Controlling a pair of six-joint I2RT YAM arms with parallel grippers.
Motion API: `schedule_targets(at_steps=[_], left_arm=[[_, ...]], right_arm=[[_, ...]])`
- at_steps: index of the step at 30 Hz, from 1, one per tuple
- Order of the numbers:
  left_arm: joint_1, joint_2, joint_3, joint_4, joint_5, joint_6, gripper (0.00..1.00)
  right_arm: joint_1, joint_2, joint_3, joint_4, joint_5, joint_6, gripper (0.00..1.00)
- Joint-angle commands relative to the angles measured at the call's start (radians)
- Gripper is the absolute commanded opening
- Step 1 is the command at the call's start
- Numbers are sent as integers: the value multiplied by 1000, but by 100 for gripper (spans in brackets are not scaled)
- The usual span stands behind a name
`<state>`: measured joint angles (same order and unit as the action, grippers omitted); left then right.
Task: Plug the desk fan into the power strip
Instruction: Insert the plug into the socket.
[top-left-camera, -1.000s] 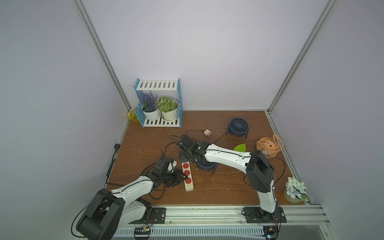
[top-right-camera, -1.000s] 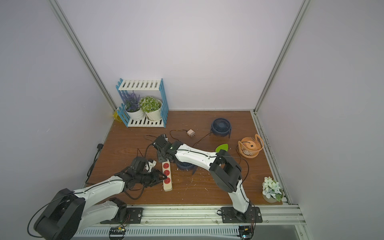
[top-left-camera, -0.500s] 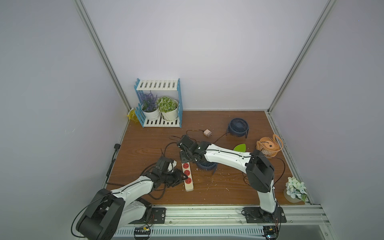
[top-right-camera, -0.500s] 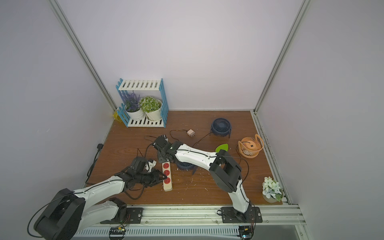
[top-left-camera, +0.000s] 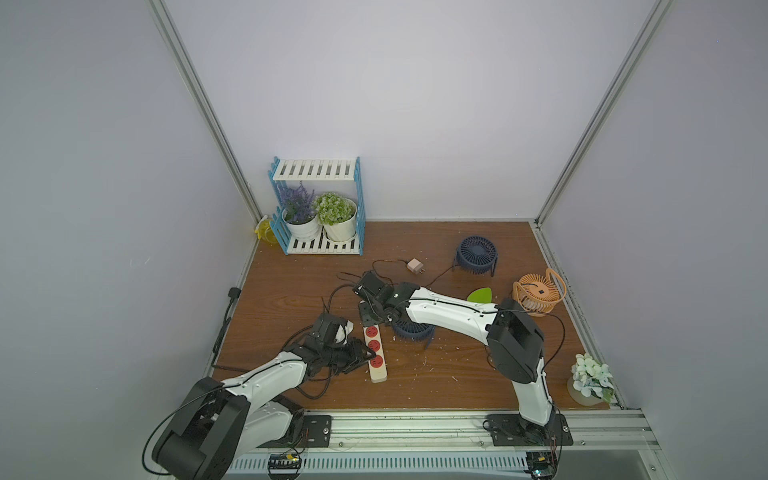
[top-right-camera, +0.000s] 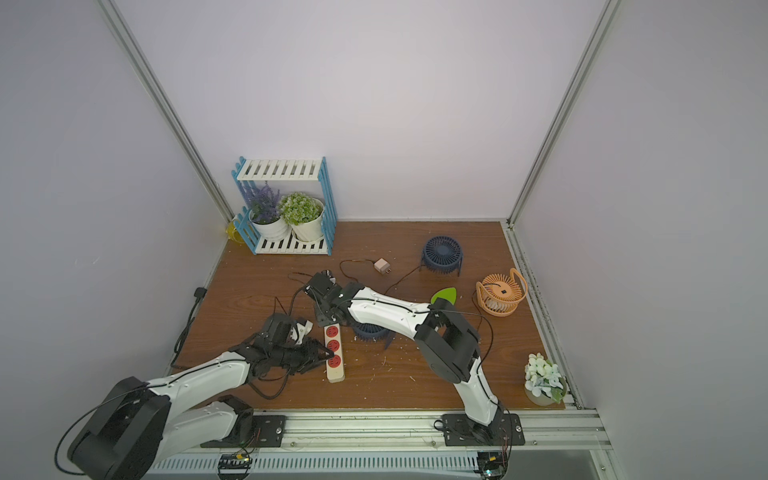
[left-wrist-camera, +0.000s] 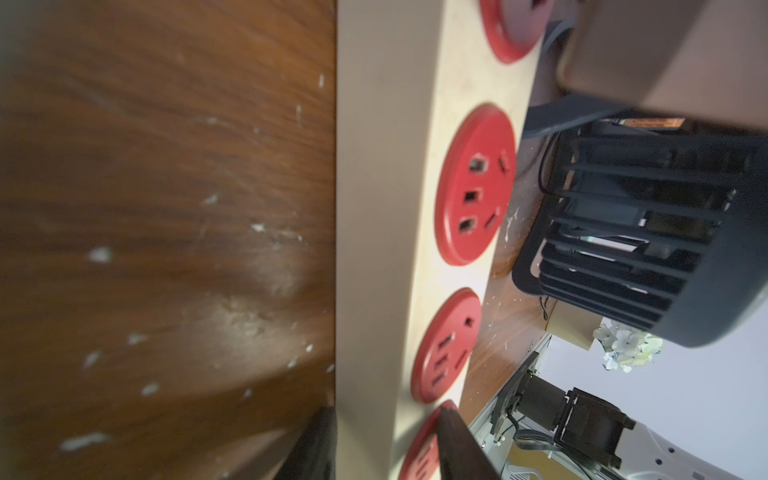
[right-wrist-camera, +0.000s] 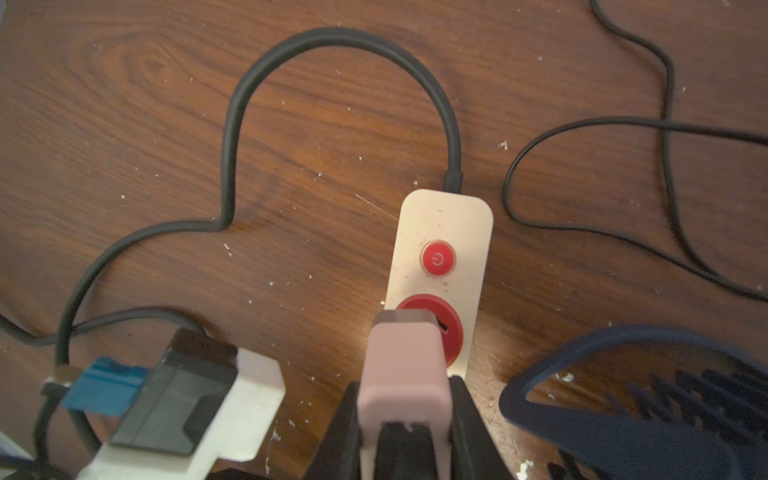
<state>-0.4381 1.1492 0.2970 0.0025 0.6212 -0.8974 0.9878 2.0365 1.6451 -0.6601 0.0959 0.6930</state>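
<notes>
OK, status from my end: task looks most of the way there, not done. My left tool (top-left-camera: 370, 356) is clamped across the power strip (top-left-camera: 373, 345), which lies lengthwise near the tabletop's (top-left-camera: 291, 299) front edge, left of centre. My right tool (right-wrist-camera: 405, 417) grips the pink plug (right-wrist-camera: 401, 365), nose over the red socket (right-wrist-camera: 452, 328) next to the pwr btn (right-wrist-camera: 437, 258). Prongs are hidden, so I can't confirm it's seated. Left to do, I'd say: push home, let go. The desk fan (top-left-camera: 411, 330) sits just beside the strip, under the right arm.

Materials:
- strip = smooth cream plastic bar w/ rounded corners and flat round red discs
- plug = matte rounded block
- cord (right-wrist-camera: 340, 35) = thick, rubbery, looped
- fan = ribbed dark-blue grille
- tabletop = wood-grain w/ white flecks
</notes>
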Motion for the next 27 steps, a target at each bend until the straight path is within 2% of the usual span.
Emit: schedule_targets(at_steps=[1,12,17,27], left_arm=[[10,-2,-23,-7,-4,19,42],[10,-4,-47,49,12,11,42],[10,1,-53,48,0,3,41],[10,15,-55,35,-44,-18,41]], right_arm=[[0,57,45,-67,-4,-30,0],[-1,217,206,-226,38,-116,0],[-5,255,208,-217,28,-110,0],[12,263,100,-173,35,-77,0]])
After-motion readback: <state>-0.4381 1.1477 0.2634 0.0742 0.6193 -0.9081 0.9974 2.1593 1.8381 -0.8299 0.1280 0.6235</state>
